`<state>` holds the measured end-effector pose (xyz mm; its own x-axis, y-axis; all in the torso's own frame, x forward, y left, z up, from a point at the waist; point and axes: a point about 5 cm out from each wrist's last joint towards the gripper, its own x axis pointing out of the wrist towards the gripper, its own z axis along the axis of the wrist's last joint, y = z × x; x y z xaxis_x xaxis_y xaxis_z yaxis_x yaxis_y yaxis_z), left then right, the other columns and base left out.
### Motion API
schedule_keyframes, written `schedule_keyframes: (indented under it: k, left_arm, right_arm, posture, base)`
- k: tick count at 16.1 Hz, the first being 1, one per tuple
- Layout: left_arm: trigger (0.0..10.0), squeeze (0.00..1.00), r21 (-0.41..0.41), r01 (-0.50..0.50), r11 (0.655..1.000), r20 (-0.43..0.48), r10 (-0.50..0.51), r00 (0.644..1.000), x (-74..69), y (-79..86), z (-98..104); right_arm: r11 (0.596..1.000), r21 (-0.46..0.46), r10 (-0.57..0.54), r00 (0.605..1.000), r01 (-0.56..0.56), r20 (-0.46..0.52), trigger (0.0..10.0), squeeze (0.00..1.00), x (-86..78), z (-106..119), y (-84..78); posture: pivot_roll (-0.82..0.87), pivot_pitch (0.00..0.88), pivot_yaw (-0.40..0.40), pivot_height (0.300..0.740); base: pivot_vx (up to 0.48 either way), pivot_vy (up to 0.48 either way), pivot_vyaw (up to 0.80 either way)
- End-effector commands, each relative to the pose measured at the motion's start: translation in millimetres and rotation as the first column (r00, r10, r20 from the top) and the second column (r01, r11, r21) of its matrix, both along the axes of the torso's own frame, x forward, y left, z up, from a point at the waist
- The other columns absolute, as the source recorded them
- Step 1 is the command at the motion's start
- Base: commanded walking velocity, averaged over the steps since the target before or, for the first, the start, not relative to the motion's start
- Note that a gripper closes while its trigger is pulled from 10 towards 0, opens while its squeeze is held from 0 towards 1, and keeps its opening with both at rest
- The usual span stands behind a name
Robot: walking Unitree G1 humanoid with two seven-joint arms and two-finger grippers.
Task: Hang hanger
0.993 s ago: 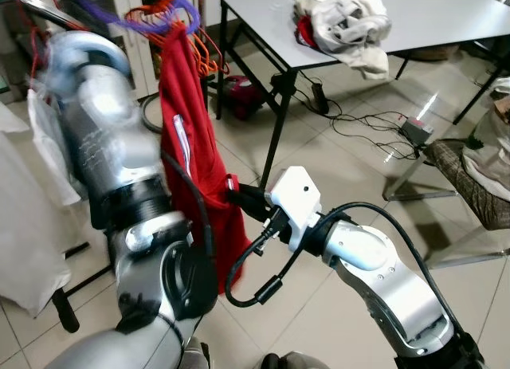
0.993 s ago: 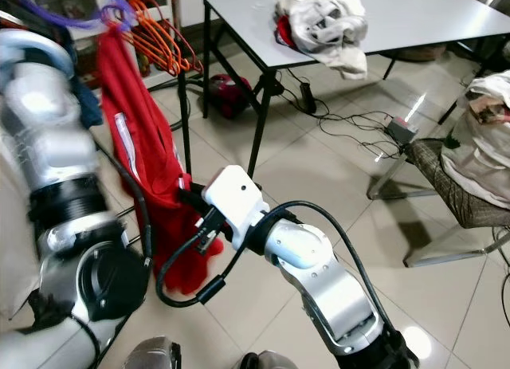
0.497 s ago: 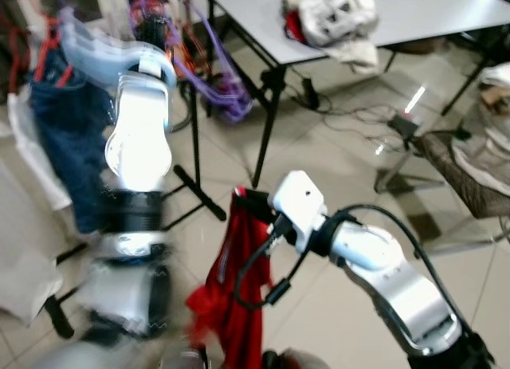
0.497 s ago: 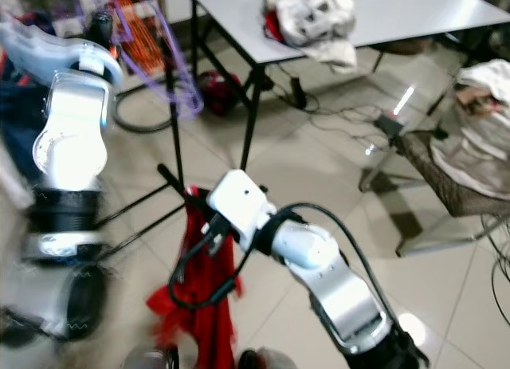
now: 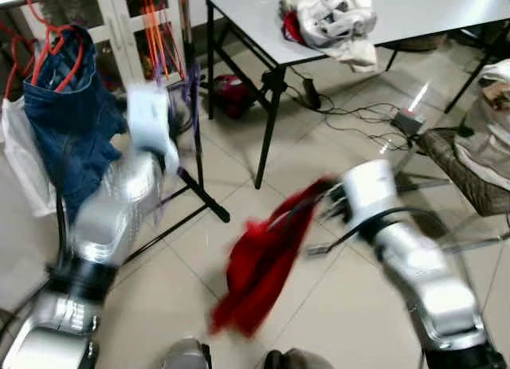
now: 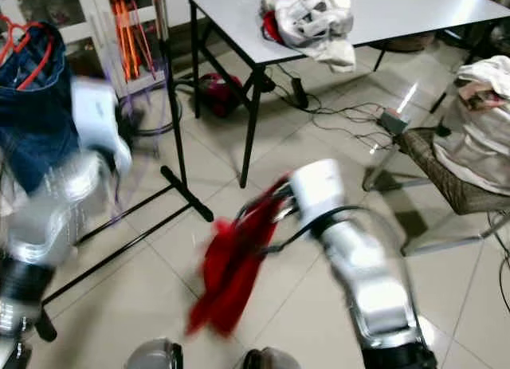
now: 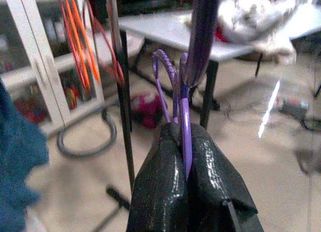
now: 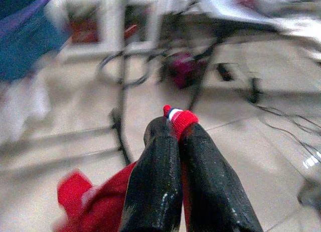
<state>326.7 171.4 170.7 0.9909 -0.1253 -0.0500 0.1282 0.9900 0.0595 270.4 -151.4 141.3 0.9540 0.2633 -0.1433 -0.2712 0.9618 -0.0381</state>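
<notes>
Left to right. On the far left, blue jeans (image 5: 68, 126) hang from a red hanger on the clothes rack (image 5: 190, 90), whose upright pole and floor bar stand beside the raised left arm. The left tool (image 7: 184, 157) has its two black fingers closed on the purple hanger (image 7: 186, 109), which stands up out of the grip close to the rack pole and bare of any garment; orange hangers (image 7: 75, 36) dangle from the rail just beside it. A second ago the red garment hung from this hanger high by the rail; half a second ago it had slid off and drooped from the right arm alone, and the hanger had swung free.

At centre, the red garment (image 5: 263, 265) now trails low over the tiled floor, swept out in a blurred streak. The right tool (image 8: 175, 142) is closed on a ribbed red edge of the cloth, a small white-and-blue tag showing at the fingertips.

On the right, a grey table (image 5: 446, 18) carries a heap of pale clothes (image 5: 331, 14), and a chair (image 5: 470, 174) holds more laundry.

Judgement: hanger and garment have parted, so the bare hanger can be hung without the garment; both arms are in fast motion, so the positions are unsettled.
</notes>
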Motion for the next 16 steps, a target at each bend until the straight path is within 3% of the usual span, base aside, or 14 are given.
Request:
schedule_keyframes:
  k: [1, 2, 3, 5, 6, 8, 9, 11, 16]
  left_arm:
    - [10.0, 0.0, -0.002, 0.018, 1.0, 0.02, -0.018, 1.0, -9.1, -2.1, 3]
    - [10.0, 0.0, 0.006, 0.016, 1.0, 0.006, -0.016, 1.0, -14.2, -0.3, -2]
    - [10.0, 0.0, 0.07, 0.0, 0.998, -0.004, 0.0, 1.0, -30.1, 3.0, -15]
    - [10.0, 0.0, 0.017, 0.007, 1.0, 0.029, -0.007, 1.0, -40.2, -1.4, -13]
    - [10.0, 0.0, 0.028, 0.0, 1.0, 0.027, -0.001, 1.0, -41.6, -2.5, -12]
    - [10.0, 0.0, 0.037, 0.029, 0.999, 0.06, -0.031, 0.998, -40.7, -11.4, -3]
    - [10.0, 0.0, -0.019, 0.052, 0.998, 0.081, -0.05, 0.995, -39.2, -19.9, 4]
    - [10.0, 0.0, -0.062, 0.067, 0.996, 0.087, -0.061, 0.994, -39.4, -27.3, 8]
    - [10.0, 0.0, -0.048, 0.055, 0.997, 0.079, -0.052, 0.996, -40.8, -28.1, 8]
  right_arm:
    - [0.986, 0.083, -0.152, 0.986, 0.146, 0.069, 0.0, 0.0, 2.5, 18, -21.7]
    - [0.973, 0.107, -0.212, 0.974, 0.203, 0.079, 0.0, 0.0, 2.8, 21, -28.9]
    - [0.945, 0.085, -0.325, 0.938, 0.317, 0.116, 10.0, 0.0, 1.6, 29, -48.3]
    - [0.94, 0.069, -0.342, 0.925, 0.335, 0.166, 10.0, 0.0, 1.7, 44, -55.0]
    - [0.927, 0.081, -0.375, 0.914, 0.367, 0.156, 10.0, 0.0, 2.7, 47, -59.3]
    - [0.883, 0.108, -0.468, 0.87, 0.456, 0.156, 10.0, 0.0, 5.5, 53, -75.0]
    - [0.853, 0.126, -0.52, 0.843, 0.506, 0.136, 10.0, 0.0, 6.1, 53, -85.0]
    - [0.847, 0.115, -0.53, 0.839, 0.519, 0.124, 10.0, 0.0, 4.8, 51, -88.7]
    - [0.84, 0.075, -0.543, 0.835, 0.538, 0.089, 10.0, 0.0, -8.2, 44, -94.8]
  posture:
    - [-0.02, 0.038, -0.04, 0.74]
    - [-0.02, 0.038, -0.04, 0.74]
    - [-0.02, 0.039, -0.046, 0.74]
    - [-0.03, 0.047, -0.051, 0.74]
    - [-0.03, 0.047, -0.051, 0.74]
    - [-0.03, 0.05, -0.05, 0.74]
    - [-0.04, 0.049, -0.049, 0.74]
    - [-0.04, 0.047, -0.043, 0.74]
    - [-0.04, 0.05, -0.033, 0.74]
  base:
    - [0.0, 0.0, 0.0]
    - [0.0, 0.0, 0.0]
    - [0.0, 0.0, 0.0]
    - [0.133, 0.0, 0.0]
    - [0.337, 0.0, 0.0]
    - [0.437, 0.0, -0.8]
    - [0.465, 0.0, -0.8]
    - [0.465, 0.0, -0.8]
    - [0.469, 0.0, -0.8]
